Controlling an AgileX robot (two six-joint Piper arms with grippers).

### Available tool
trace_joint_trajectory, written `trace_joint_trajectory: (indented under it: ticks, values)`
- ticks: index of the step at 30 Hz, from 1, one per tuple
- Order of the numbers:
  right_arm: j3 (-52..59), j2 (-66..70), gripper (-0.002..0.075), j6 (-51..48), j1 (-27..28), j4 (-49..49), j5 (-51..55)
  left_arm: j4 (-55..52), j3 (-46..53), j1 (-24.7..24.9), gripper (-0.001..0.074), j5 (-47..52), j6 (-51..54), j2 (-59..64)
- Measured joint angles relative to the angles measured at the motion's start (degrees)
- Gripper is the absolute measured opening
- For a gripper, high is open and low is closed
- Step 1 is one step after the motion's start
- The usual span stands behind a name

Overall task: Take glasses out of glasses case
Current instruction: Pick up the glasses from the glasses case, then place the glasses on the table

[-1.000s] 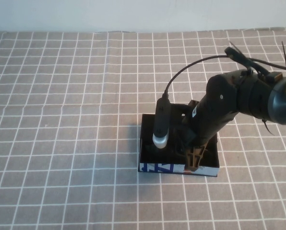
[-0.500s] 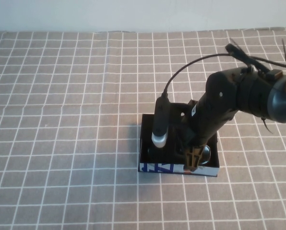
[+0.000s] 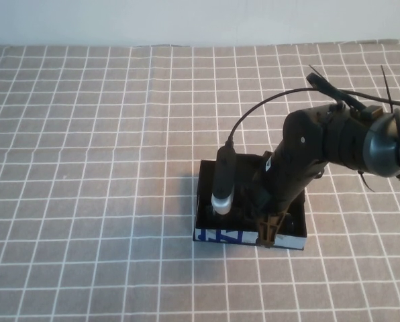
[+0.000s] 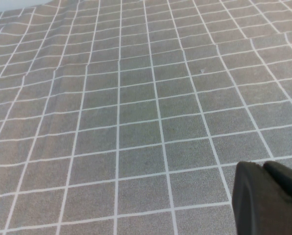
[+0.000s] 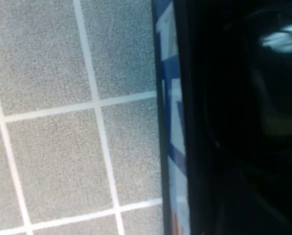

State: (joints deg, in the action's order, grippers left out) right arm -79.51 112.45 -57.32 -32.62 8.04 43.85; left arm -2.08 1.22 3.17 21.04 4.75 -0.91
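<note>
Fingers of my right gripper [image 3: 270, 228] reach down into the glasses case [image 3: 217, 235] at its near right end; whether they are spread or pinched I cannot tell. Dark glasses [image 5: 273, 93] lie inside the case, just beside them. My left gripper [image 4: 266, 196] hangs over bare checked tablecloth [image 3: 86, 168], jaw state unclear.

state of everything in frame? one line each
case: open, flat on the cloth, black inside.
glasses: in the case, not out yet; only a lens glint shows.
right pincer: down in the case's near right end.
left pincer: parked above bare cloth, away from the case.
cloth: grey grid, lying flat.
</note>
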Motion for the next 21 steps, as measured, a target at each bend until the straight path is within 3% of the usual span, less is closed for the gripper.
trace_joint_trajectory:
  ticks: [4, 13, 18, 21]
  values:
    - [-0.53, -1.05, 0.0046, 2.24, 0.00, 0.69, 0.75, 0.00, 0.00, 0.00, -0.0005, 0.00, 0.00, 0.00]
    - [-4.62, -7.21, 0.0045, 21.70, 0.97, -4.40, 12.21, 0.00, 0.00, 0.00, -0.0004, 0.00, 0.00, 0.00]
    - [-4.62, -12.82, 0.0045, 37.06, 5.59, -4.43, 19.97, 0.00, 0.00, 0.00, -0.0004, 0.00, 0.00, 0.00]
    - [-4.62, -16.34, 0.0044, 40.60, 9.91, -1.36, 24.72, 0.00, 0.00, 0.00, -0.0004, 0.00, 0.00, 0.00]
